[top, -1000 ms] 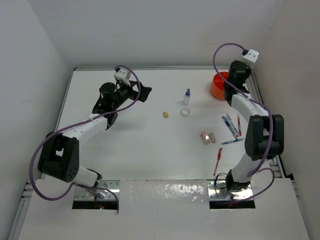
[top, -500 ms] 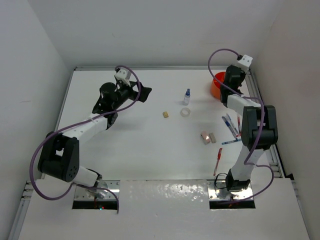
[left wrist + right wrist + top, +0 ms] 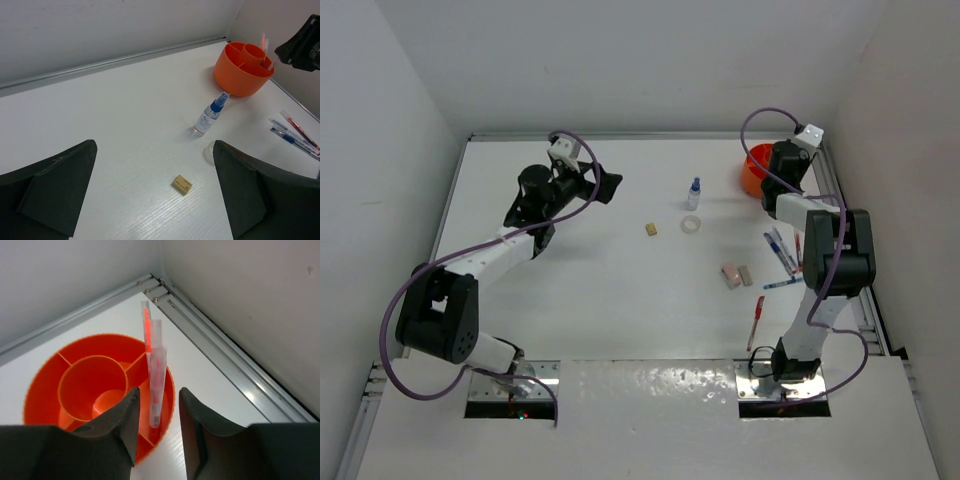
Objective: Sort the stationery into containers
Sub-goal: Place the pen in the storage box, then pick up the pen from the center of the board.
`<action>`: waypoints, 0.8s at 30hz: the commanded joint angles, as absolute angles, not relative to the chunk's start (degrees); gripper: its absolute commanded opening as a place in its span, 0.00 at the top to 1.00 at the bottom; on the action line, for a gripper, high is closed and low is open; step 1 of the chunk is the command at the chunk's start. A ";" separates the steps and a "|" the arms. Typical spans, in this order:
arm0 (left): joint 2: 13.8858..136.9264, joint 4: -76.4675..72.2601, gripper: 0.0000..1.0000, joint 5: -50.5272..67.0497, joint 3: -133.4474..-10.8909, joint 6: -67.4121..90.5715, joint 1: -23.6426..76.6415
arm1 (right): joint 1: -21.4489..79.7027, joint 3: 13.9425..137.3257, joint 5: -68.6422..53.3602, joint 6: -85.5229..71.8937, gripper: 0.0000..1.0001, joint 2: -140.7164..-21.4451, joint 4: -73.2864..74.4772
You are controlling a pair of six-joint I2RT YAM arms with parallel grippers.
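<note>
**Right gripper** [image 3: 158, 392]: fingers slightly parted. A narrow gap shows on each side of the red pen [image 3: 156, 365] that stands between them, and no contact is seen. The pen is close to upright, with its lower end inside an outer-ring compartment of the round orange tub [image 3: 95, 345], just ahead of and below the fingertips. The tub's central round cup lies to the left of the pen in this wrist view. The table's corner rail runs just beyond the tub.

**Left gripper** [image 3: 154, 150]: fingers wide apart with nothing between them, held above the white table [image 3: 100, 110].
- The tan eraser [image 3: 182, 184] lies flat, nearest ahead and roughly centred between the fingers.
- The blue-capped clear bottle [image 3: 209, 116] stands upright further ahead and to the right.
- The clear tape ring [image 3: 212, 150] is on the near side of the bottle, close by the right-hand finger, and is only faintly visible.
- The tub is beyond the bottle, well apart from this gripper.
- A group of red and blue pens [image 3: 295, 136] lies flat at the far right.

**Overhead view**: behind the right gripper, toward its arm's base, a pinkish eraser [image 3: 730, 274] and a pale eraser [image 3: 746, 275] lie side by side. A single blue pen [image 3: 783, 284] lies just beside them. A second red pen [image 3: 757, 320] lies nearer the base. All of these are well apart from both grippers.
</note>
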State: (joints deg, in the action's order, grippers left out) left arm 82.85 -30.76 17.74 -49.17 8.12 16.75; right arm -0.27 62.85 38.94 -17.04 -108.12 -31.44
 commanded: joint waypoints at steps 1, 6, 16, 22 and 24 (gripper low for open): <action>82.44 -34.19 0.00 18.37 -49.75 9.14 16.08 | -1.49 65.47 37.18 -18.02 0.63 -106.71 -27.53; 81.48 -34.72 0.00 19.24 -48.87 9.49 16.00 | -0.88 65.74 35.07 -14.95 0.41 -103.54 -24.18; 77.79 -36.03 0.00 20.92 -45.53 10.90 16.26 | 4.39 64.61 35.51 -13.62 0.22 -93.09 -11.70; 74.18 -36.56 0.00 21.36 -42.37 11.25 16.00 | 5.01 63.20 21.22 -19.25 0.64 -86.40 10.95; 72.70 -36.56 0.00 21.27 -40.88 11.25 15.74 | 5.88 62.23 17.76 -19.42 0.97 -84.65 19.19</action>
State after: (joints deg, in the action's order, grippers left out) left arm 75.88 -33.15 20.40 -42.46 10.79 16.73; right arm 5.61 63.20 25.85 -17.10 -86.70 2.44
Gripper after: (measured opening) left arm 0.996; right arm 0.146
